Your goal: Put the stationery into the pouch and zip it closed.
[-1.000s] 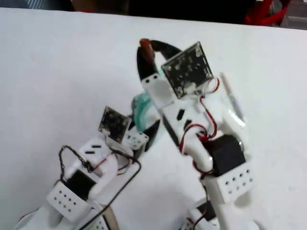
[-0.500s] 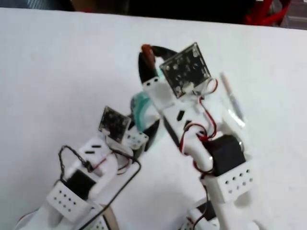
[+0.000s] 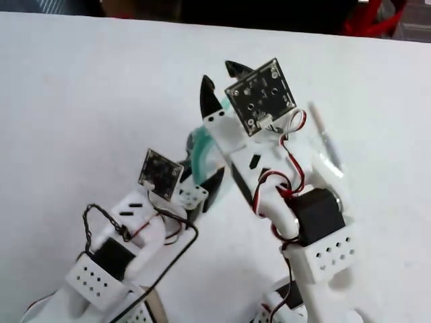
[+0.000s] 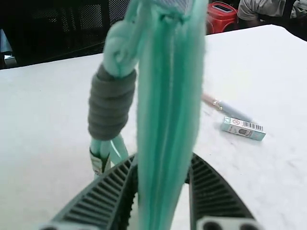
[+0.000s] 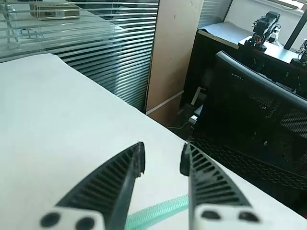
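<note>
Since a second ago our right hand point(image 3: 220, 81) has released its brown piece and hangs part-open, empty, just above the teal fabric zip pouch point(image 4: 168, 96). Our left hand point(image 4: 163, 162) clamps that pouch upright. Beyond the pouch a small teal box point(image 4: 243, 128) and pale pen point(image 4: 216, 103) lie on the white bench point(image 4: 48, 120); we judge filling continues, fetching those next.

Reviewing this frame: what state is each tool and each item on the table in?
left tool: shut on the pouch.
right tool: open, holding nothing.
pouch: held on edge, clamped in the left tool; whether the zip is open cannot be told.
pen: lying on the table, outside the pouch.
small box: lying flat on the table next to the pen, outside the pouch.
</note>
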